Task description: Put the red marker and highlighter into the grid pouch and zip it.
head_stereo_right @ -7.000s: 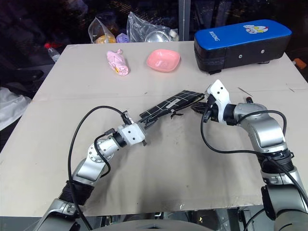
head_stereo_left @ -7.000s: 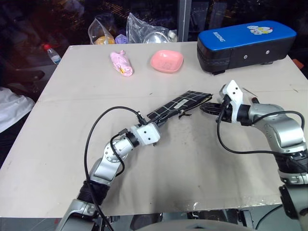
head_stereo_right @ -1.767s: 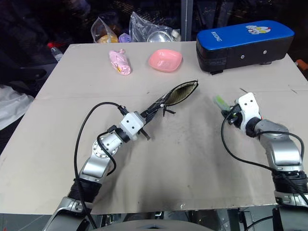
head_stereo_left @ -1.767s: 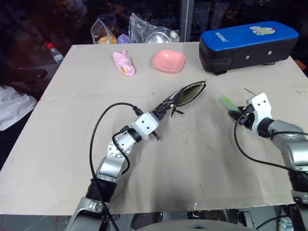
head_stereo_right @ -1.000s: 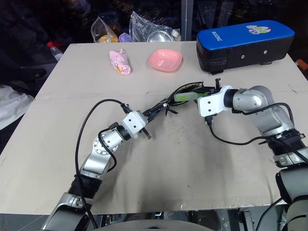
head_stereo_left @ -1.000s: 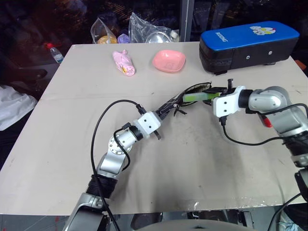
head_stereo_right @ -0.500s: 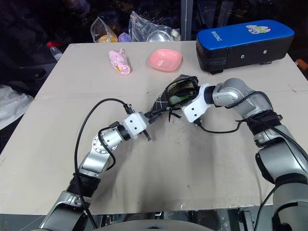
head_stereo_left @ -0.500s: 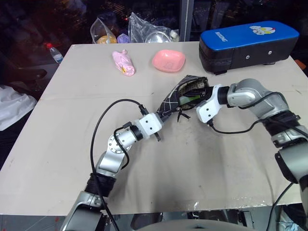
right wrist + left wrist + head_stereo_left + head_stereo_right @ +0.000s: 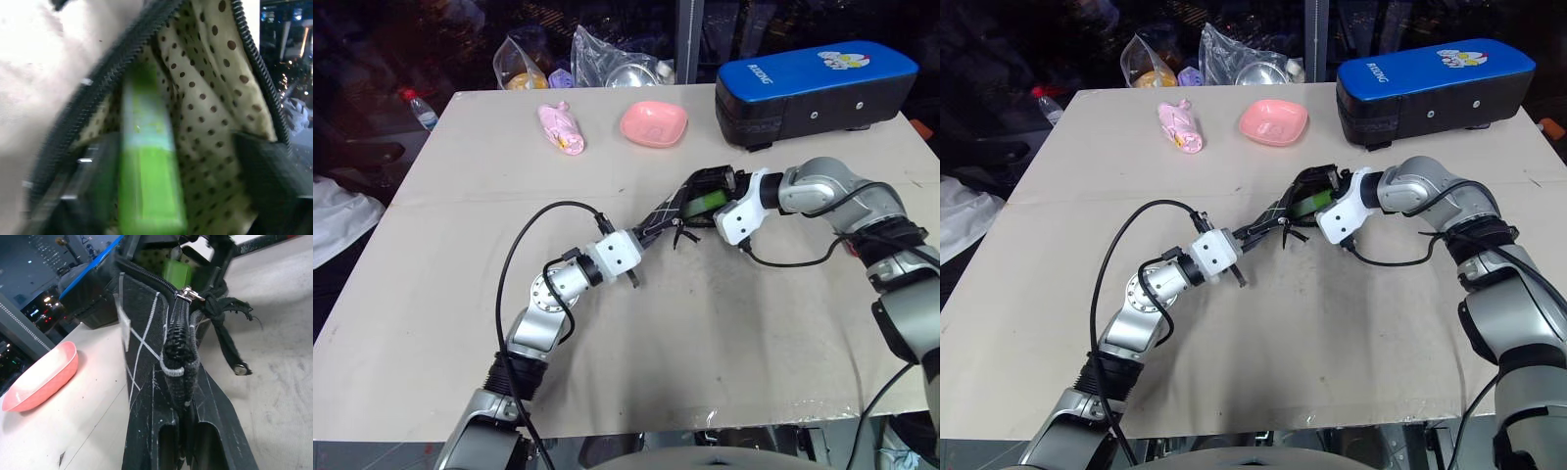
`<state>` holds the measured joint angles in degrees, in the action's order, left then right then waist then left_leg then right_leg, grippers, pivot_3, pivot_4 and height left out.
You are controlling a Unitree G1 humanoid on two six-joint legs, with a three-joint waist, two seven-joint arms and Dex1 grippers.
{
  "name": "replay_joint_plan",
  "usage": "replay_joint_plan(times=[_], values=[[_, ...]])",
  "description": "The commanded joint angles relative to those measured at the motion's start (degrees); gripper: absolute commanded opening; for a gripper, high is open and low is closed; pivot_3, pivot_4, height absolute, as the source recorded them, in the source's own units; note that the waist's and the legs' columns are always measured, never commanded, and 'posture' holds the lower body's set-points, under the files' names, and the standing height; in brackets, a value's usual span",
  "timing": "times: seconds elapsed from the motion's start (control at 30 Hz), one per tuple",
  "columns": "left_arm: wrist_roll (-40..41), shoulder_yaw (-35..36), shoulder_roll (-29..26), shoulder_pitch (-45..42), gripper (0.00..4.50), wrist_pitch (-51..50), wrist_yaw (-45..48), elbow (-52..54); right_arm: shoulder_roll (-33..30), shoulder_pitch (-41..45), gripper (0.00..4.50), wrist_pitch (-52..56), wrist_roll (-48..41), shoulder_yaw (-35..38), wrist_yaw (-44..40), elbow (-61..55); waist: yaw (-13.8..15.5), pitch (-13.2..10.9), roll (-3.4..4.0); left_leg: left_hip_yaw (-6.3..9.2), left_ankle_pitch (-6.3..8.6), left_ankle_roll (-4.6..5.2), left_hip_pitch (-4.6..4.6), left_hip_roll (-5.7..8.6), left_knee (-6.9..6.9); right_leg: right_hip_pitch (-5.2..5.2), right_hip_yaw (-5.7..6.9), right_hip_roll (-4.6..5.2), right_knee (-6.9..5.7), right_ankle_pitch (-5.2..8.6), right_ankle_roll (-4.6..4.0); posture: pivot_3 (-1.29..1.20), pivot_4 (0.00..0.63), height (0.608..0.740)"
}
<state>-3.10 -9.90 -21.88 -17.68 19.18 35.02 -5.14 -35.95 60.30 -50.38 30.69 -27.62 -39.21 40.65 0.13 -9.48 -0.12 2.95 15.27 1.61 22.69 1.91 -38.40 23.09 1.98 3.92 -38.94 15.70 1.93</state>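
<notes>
Lying inside the mouth of the flat black fabric grid pouch (image 9: 680, 204) with thin white lines, the stubby lime-green translucent highlighter (image 9: 149, 196) rests against the cream, brown-dotted lining, between the two open zipper edges. The pouch sits mid-bench, lifted at its near-left end and slanting toward the far right, so its opening faces the right arm.

Its near-left end is pinched by the left pincer (image 9: 182, 440), whose two black fingers press together on the fabric edge; this grip appears meant to prop the pouch up and hold the mouth steady for loading. A zipper pull cord (image 9: 222, 340) dangles beside the opening.

At the far-right end, the right pincer (image 9: 710, 192) reaches into the mouth with its fingers spread on either side of the highlighter and apparently no grip on it, which reads as a release inside the pouch.

The slim red marker cannot be made out in these views.

Farther away on the pale bench (image 9: 724, 333) stand a shallow pink dish (image 9: 653, 123), a crumpled pink wrapper (image 9: 561, 129) and a large blue-topped black case (image 9: 815, 81), all well apart from the work.
</notes>
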Motion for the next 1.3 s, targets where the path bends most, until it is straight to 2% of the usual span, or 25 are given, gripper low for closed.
replay_joint_plan(times=[0.03, 0.17, 0.23, 0.33, 0.53, 0.7, 0.8, 1.0, 1.03, 1.13, 1.23, 1.3], values=[[1.74, 0.91, -0.04, -0.62, 0.0, 0.55, 0.15, 1.35, -3.63, -0.74, 4.45, 0.44, -5.18, 4.39, -1.0, -3.49, 0.08, 0.0, 0.0, 0.01, 0.0, 0.0, 0.01, 0.0, 0.0, 0.0, 0.0, 0.0, 0.01, 0.0, 0.0, 0.0, 0.15, 0.737], [2.65, 1.05, 0.19, -1.51, 0.0, 0.4, 0.64, 0.35, -6.51, -4.65, 4.45, 5.42, -14.45, 8.5, -5.69, -8.2, 0.2, 0.0, 0.0, -0.03, 0.01, 0.01, 0.03, 0.0, -0.01, 0.01, -0.01, 0.02, 0.01, 0.0, 0.0, 0.0, 0.15, 0.737], [3.43, 1.12, 0.71, -1.85, 0.0, 0.12, 0.75, 0.05, -7.17, -8.27, 4.45, 14.76, -22.35, 13.65, -7.43, -11.33, -0.03, 0.0, 0.0, -0.03, 0.0, 0.01, 0.03, 0.0, 0.0, 0.0, -0.02, 0.02, 0.01, 0.0, 0.0, 0.0, 0.15, 0.737], [5.01, 1.36, 1.57, -1.92, 0.0, -0.79, 1.17, 0.16, -8.94, -14.07, 4.45, 27.81, -27.97, 19.95, -7.43, -16.2, 0.66, 0.0, -0.01, -0.09, 0.01, 0.02, 0.04, -0.07, -0.01, 0.0, -0.03, 0.01, 0.0, -0.03, -0.02, 0.0, 0.15, 0.737], [9.86, 2.11, 3.27, -1.55, 0.0, -5.65, 1.94, 3.08, -10.93, -26.98, 4.45, 57.53, -34.01, 31.52, -2.58, -25.21, 0.79, 0.0, -0.01, -0.12, 0.05, 0.09, 0.1, -0.07, -0.08, -0.01, -0.03, 0.06, 0.02, -0.05, 0.02, 0.0, 0.15, 0.737], [10.12, 1.71, 3.39, -1.28, 0.0, -6.89, 1.93, 4.04, -8.52, -34.67, 4.45, 83.08, -38.69, 39.22, 3.96, -33.45, 0.52, 0.01, 0.01, -0.15, 0.05, 0.09, 0.08, -0.09, -0.07, -0.01, -0.06, 0.05, -0.01, -0.06, 0.01, 0.0, 0.15, 0.737], [9.95, 1.73, 3.39, -1.13, 0.0, -7.06, 1.84, 4.16, -7.41, -38.65, 4.45, 92.27, -40.08, 41.49, 6.61, -38.73, 0.5, 0.01, 0.01, -0.18, 0.06, 0.1, 0.04, -0.12, -0.04, -0.01, -0.08, 0.01, -0.02, -0.06, 0.0, 0.0, 0.15, 0.737], [9.6, 1.57, 3.43, -0.87, 0.0, -7.15, 1.69, 4.25, -6.22, -43.21, 4.45, 102.33, -42.96, 44.99, 9.05, -42.65, 0.7, 0.02, 0.01, -0.2, 0.1, 0.18, 0.07, -0.09, -0.07, -0.01, -0.09, 0.02, 0.0, -0.07, 0.03, 0.0, 0.15, 0.737], [9.55, 1.53, 3.42, -0.85, 0.0, -7.12, 1.71, 4.23, -6.02, -43.49, 3.91, 104.06, -43.91, 45.49, 8.88, -43.18, 0.68, 0.02, 0.01, -0.21, 0.11, 0.19, 0.06, -0.08, -0.07, -0.01, -0.11, 0.01, 0.0, -0.08, 0.04, 0.0, 0.15, 0.737], [9.48, 1.54, 3.42, -1.09, 0.0, -6.95, 1.78, 3.76, -5.95, -43.89, 2.81, 105.02, -45.13, 46.31, 8.97, -43.99, 0.67, 0.02, 0.01, -0.2, 0.17, 0.31, 0.06, -0.08, -0.08, -0.01, -0.1, -0.01, -0.01, -0.09, 0.05, 0.0, 0.15, 0.737], [9.35, 1.44, 3.49, -1.39, 0.0, -6.8, 1.83, 3.35, -6.4, -43.04, 1.15, 103.19, -45.25, 46.75, 9.66, -43.25, 0.65, 0.02, 0.01, -0.22, 0.2, 0.37, 0.06, -0.08, -0.08, -0.01, -0.12, -0.02, -0.01, -0.09, 0.06, 0.0, 0.15, 0.737], [9.37, 1.39, 3.52, -1.46, 0.0, -6.73, 1.91, 3.25, -7.19, -41.92, 0.29, 101.11, -44.6, 46.91, 10.37, -42.03, 0.64, 0.02, 0.01, -0.22, 0.21, 0.37, 0.06, -0.08, -0.09, -0.01, -0.12, -0.03, -0.01, -0.09, 0.06, 0.0, 0.15, 0.737]])
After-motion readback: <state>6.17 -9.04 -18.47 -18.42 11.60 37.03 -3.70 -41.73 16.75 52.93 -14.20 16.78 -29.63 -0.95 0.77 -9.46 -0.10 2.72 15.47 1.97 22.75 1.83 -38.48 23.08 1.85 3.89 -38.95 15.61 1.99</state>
